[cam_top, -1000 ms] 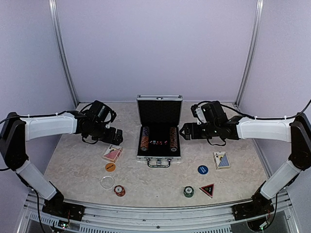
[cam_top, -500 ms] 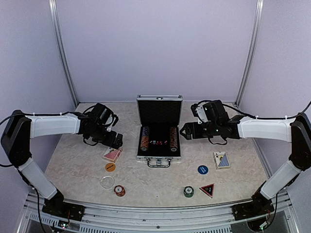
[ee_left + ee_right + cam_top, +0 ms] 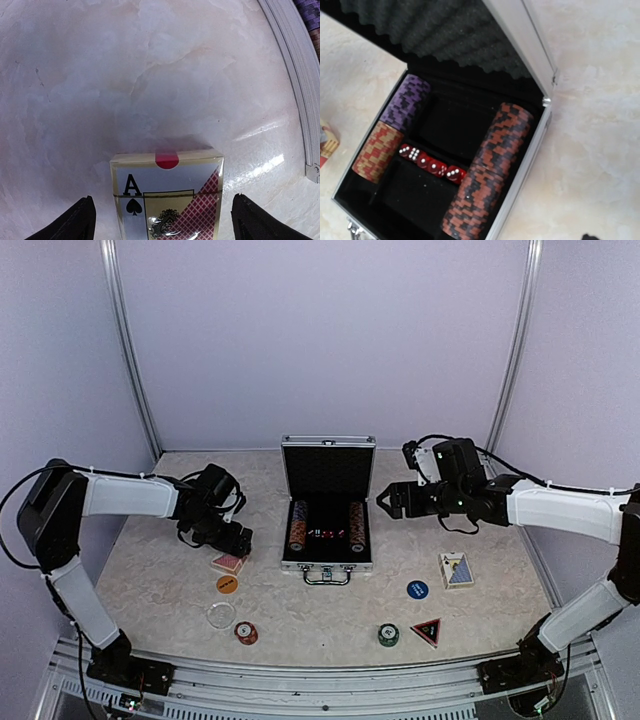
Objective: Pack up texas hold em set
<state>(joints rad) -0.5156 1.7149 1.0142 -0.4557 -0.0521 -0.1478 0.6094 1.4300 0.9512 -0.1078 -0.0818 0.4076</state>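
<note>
While the left gripper [image 3: 238,539] hangs spread above the red card deck [image 3: 167,197], flat on the tabletop [image 3: 300,612] left of the open case [image 3: 300,567], both fingers [image 3: 80,220] flank it untouched; best to lower squarely, then pinch its long edges. Right gripper [image 3: 386,498] gapes empty.

We have two arms, the left arm [image 3: 130,497] and right arm [image 3: 560,512], each of white tubular links between black joints. Thin black cables [image 3: 500,465] loop over the black wrists. The left tool [image 3: 232,540] and right tool [image 3: 386,500] are black, with blunt fingertips [image 3: 80,222].
</note>
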